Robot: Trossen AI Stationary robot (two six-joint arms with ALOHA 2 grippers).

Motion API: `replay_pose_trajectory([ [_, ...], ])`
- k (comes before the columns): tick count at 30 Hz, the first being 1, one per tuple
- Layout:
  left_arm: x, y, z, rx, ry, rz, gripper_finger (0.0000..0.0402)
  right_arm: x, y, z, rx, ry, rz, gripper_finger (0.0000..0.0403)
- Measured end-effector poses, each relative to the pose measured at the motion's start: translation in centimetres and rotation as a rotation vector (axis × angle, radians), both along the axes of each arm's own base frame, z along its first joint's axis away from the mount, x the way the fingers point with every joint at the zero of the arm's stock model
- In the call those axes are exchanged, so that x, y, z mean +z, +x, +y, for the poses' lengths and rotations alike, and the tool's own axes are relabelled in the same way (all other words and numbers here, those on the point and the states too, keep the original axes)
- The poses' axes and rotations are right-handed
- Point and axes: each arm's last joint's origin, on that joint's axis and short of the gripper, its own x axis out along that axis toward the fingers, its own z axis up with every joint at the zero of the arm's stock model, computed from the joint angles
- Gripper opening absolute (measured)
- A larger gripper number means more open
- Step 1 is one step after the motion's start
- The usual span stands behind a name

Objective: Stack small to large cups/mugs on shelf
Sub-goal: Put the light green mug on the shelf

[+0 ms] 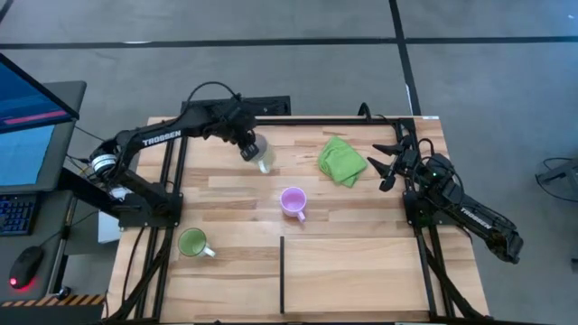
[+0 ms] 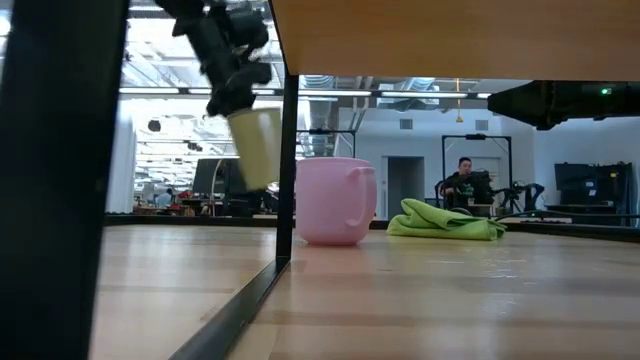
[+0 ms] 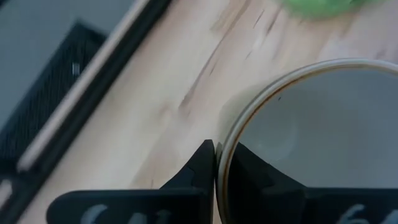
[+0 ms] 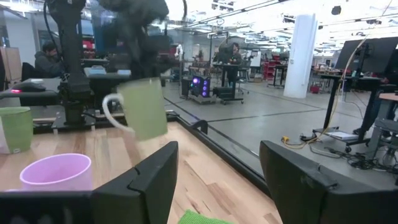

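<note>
My left gripper point(image 1: 251, 147) is shut on the cream mug point(image 1: 265, 157), which hangs above the far part of the table, left of the middle point(image 2: 255, 148). The purple mug point(image 1: 293, 200) stands upright on its base at mid-table. Near the left edge the green mug point(image 1: 192, 242) stands on its base. The shelf point(image 1: 352, 271) is the near stretch of wood beside a thin black strip point(image 1: 282, 271). My right gripper point(image 1: 388, 167) waits open at the right edge, its fingers bare point(image 4: 217, 180). My left gripper pinches the cream mug's wall at the rim point(image 3: 225, 146), one finger outside point(image 3: 202, 165) and one inside the mug point(image 3: 249, 169). The fingers slant down from the table's far left. The mug hangs below them, lifted clear of the table, slightly tilted, its mouth up.
A crumpled green cloth point(image 1: 341, 161) lies at the far right of the table, near my right gripper. Black frame rails run along the table's far edge point(image 1: 307, 120) and both sides. Bare wood lies on the near half, right of the strip.
</note>
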Motion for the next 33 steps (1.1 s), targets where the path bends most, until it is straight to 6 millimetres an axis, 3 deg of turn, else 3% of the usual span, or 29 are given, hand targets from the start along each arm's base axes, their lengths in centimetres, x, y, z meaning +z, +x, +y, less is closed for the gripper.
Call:
replay_pose_trajectory([
  [15, 6.6, 3.3, -5.4, -0.138, 0.148, -0.135, 0.0012, 0.0, 0.0, 0.0, 0.000, 0.001, 0.000, 0.0249],
  [22, 7.1, 4.3, -5.8, -0.150, 0.133, -0.132, 0.0011, 0.0, 0.0, 0.0, 0.000, 0.007, -0.003, 0.0249],
  [33, 7.5, 11.2, -3.7, -0.225, 0.121, 0.022, 0.0011, 0.0, 0.0, 0.0, 0.002, 0.008, -0.004, 0.0249],
])
